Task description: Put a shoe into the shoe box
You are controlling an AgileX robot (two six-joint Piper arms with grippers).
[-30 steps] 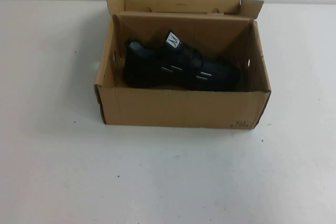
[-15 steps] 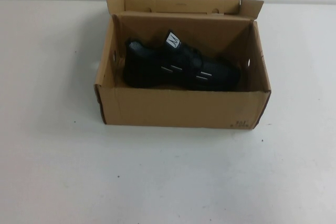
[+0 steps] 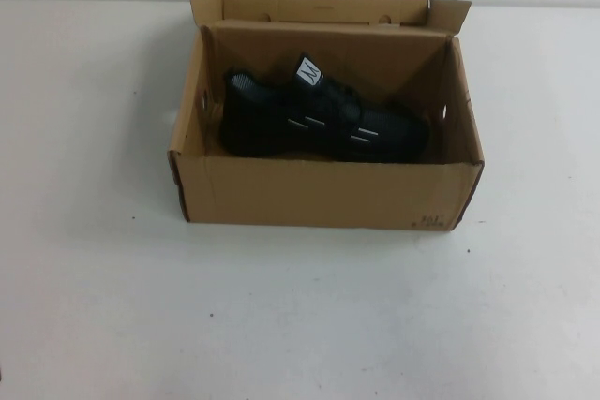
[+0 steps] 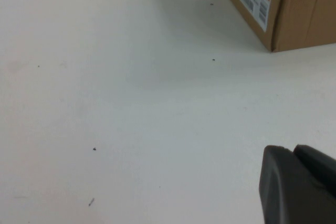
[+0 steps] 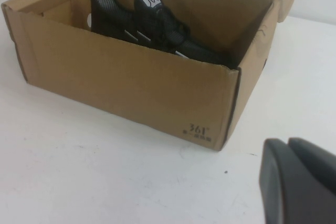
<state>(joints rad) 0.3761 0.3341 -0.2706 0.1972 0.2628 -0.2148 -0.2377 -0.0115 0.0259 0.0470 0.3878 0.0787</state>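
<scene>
Both grippers sit over the white table (image 3: 300,316), well apart from the box; the left gripper (image 4: 297,182) has its dark fingers pressed together, holding nothing; the right gripper (image 5: 299,179) is likewise closed and empty, near the box's near right corner. Inside the brown corrugated cardboard shoe box (image 3: 319,192) lies the black sneaker with white dashes (image 3: 319,121), white tongue label up, close to the near wall; bare cardboard floor shows toward the right wall; the far flap is folded back; wide bare tabletop spreads on the near side.
</scene>
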